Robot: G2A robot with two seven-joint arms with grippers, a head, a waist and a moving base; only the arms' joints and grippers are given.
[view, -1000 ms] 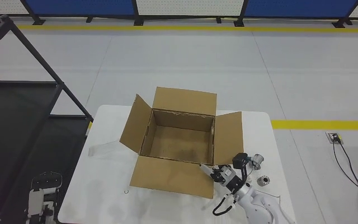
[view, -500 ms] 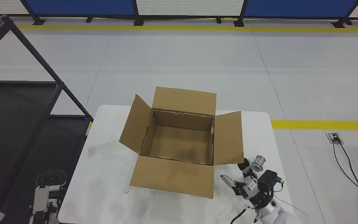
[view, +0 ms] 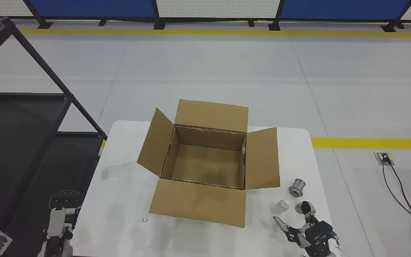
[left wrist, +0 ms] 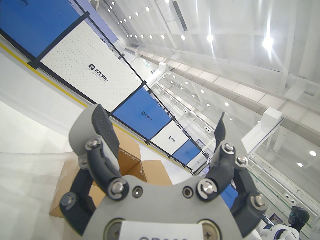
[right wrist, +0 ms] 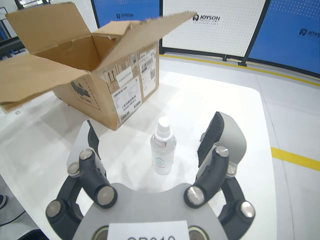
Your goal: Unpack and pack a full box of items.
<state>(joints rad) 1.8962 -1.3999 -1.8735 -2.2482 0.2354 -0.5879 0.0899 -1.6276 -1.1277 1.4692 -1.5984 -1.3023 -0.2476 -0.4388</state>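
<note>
White table [view: 122,186] carries the open box [view: 199,202] near its middle, with all four flaps folded outward. Close to the box's near right corner the bottle [right wrist: 163,146] stands upright on the table. A little farther off lies a small metal thing, perhaps a spool [view: 296,187]. My right gripper [right wrist: 153,123] hovers near the bottle, fingers spread apart and holding nothing. My left gripper [left wrist: 160,116] is off the table's left side, fingers also apart, pointing up toward the ceiling [left wrist: 225,38].
</note>
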